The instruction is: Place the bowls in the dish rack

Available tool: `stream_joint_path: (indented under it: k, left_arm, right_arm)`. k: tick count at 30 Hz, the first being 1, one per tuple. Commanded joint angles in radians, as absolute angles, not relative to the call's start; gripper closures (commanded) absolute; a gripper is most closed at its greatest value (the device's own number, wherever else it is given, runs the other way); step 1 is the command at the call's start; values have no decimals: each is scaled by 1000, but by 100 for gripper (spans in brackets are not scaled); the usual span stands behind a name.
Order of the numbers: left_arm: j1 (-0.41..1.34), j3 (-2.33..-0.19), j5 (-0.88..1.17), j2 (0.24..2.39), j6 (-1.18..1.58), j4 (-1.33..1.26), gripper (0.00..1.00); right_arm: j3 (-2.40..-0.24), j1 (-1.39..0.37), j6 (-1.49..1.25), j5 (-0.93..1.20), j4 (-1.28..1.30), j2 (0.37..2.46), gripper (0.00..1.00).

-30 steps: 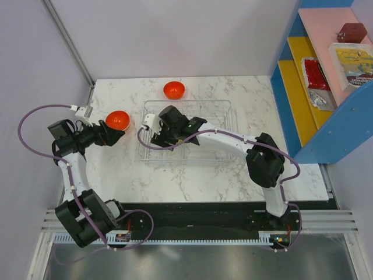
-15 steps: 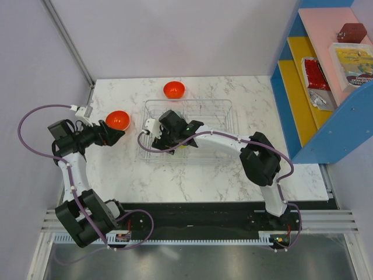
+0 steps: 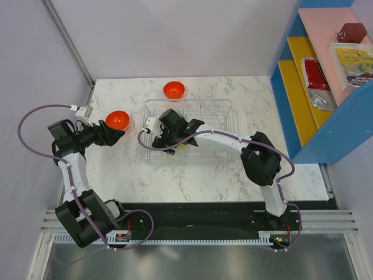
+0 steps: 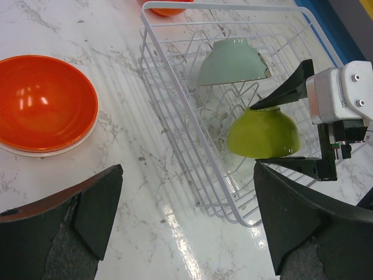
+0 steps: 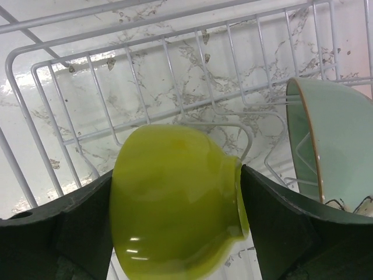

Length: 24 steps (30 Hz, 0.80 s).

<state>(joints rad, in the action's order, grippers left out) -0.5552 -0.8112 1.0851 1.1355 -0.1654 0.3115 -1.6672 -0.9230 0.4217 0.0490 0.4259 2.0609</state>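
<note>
The dish rack (image 3: 225, 105) is a white wire tray in the middle of the table. Inside it a lime green bowl (image 5: 175, 198) lies on its side between the fingers of my right gripper (image 5: 176, 192), which press on its base and rim; in the left wrist view the green bowl (image 4: 263, 133) rests low on the wires. A pale green bowl (image 4: 230, 61) stands on edge in the rack beside it. One orange bowl (image 3: 118, 120) sits on the table just ahead of my open left gripper (image 4: 187, 175). A second orange bowl (image 3: 173, 89) sits behind the rack.
A blue and yellow shelf unit (image 3: 315, 87) with packets stands at the right edge. The rack's rim (image 4: 152, 58) rises between the left gripper and the bowls in it. Grey walls close in the left and back.
My right gripper has moved down a little, carrying the green bowl lower. The left arm and both orange bowls have not moved.
</note>
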Motion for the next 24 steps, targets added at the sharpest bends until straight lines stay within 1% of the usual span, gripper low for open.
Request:
stream_joint_path:
  k: [1,3,6,9,16,24]
  left_arm:
    - [-564,-805,1126,1114,-187,288,0]
    - [-563,-807,1126,1114,-187,288,0]
    - [-564,-805,1126,1114,-187,288,0]
    - [-565,-805,1127,1111,-187,288,0]
    - [-565,-805,1126,1111,-187,287,0]
    - [-566,-805,1126,1109,-189,287,0]
  right_arm:
    - [-1700,-888,391,-55,571,2014,13]
    - [-1713,-887,416,-83,569,1994,8]
    - [-1721,-888,446,-112,571,1980,7]
    - [-1718,-890,477,-120,569,1967,2]
    - [-1687,-911,549,-192,542,1947,2]
    - [-1634,-945,612,-334,459,1940,2]
